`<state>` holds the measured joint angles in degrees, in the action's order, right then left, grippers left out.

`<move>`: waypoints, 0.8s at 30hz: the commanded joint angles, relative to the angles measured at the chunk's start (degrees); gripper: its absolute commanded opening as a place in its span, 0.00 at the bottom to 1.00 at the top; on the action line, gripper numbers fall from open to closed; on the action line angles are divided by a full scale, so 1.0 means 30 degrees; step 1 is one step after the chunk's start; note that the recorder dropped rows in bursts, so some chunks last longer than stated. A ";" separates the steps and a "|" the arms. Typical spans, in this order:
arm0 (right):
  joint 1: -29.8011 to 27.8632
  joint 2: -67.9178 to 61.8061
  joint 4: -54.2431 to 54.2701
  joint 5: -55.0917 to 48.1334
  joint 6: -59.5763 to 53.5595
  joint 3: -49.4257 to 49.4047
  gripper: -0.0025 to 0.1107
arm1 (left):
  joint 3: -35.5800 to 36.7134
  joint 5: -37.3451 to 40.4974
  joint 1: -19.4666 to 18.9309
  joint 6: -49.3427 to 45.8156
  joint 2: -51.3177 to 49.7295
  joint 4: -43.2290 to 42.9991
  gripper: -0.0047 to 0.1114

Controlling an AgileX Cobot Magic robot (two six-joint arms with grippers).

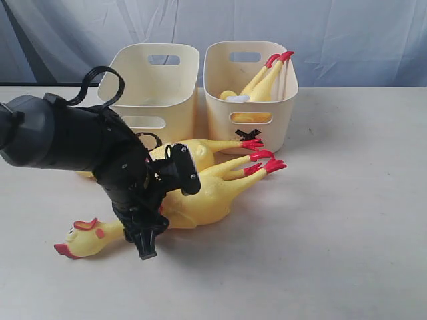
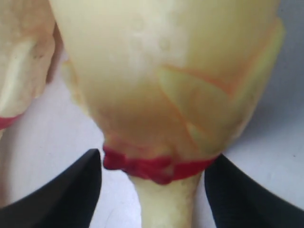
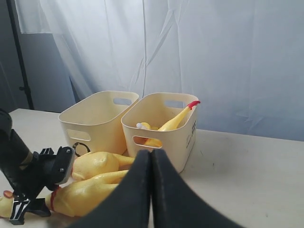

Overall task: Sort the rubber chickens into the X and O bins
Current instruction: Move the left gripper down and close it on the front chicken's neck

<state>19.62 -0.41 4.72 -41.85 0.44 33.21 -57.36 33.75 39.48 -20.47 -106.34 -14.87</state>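
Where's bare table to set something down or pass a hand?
Free: the table right of the right bin and beyond the red feet, and the near strip in front of the front chicken. The left bin looks empty inside. Crowded: centre-left before the bins, where the rear chicken lies beside the front one and the left gripper straddles the front one's neck.

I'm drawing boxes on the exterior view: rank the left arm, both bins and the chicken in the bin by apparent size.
1. Left arm, nearest the camera.
2. Left bin and right bin: alike.
3. Binned chicken, only partly visible.
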 commanded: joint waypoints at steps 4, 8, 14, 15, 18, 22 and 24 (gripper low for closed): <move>-0.0057 0.0136 -0.0188 -0.0136 -0.0146 -0.0083 0.01 | -0.0153 0.1063 0.0030 0.0390 -0.0673 -0.0491 0.49; -0.0057 0.0136 -0.0188 -0.0136 -0.0146 -0.0083 0.01 | -0.0153 0.1166 0.0030 0.0470 -0.0829 -0.0491 0.42; -0.0057 0.0136 -0.0188 -0.0136 -0.0146 -0.0083 0.01 | -0.0153 0.1300 0.0030 0.0470 -0.0829 -0.0491 0.14; -0.0057 0.0136 -0.0188 -0.0136 -0.0146 -0.0083 0.01 | -0.0153 0.1352 0.0030 0.0470 -0.0829 -0.0491 0.10; -0.0057 0.0136 -0.0188 -0.0136 -0.0146 -0.0083 0.01 | -0.0153 0.1869 0.0030 0.0560 -0.0790 -0.0491 0.04; -0.0057 0.0136 -0.0188 -0.0136 -0.0146 -0.0083 0.01 | -0.0153 0.3446 0.0030 0.0751 -0.0413 -0.0429 0.04; -0.0057 0.0136 -0.0188 -0.0136 -0.0146 -0.0083 0.01 | -0.0153 0.4147 0.0030 0.0751 0.0057 -0.0289 0.04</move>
<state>19.62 -0.41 4.72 -42.41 0.44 33.21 -57.57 41.93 39.48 -18.72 -108.00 -16.30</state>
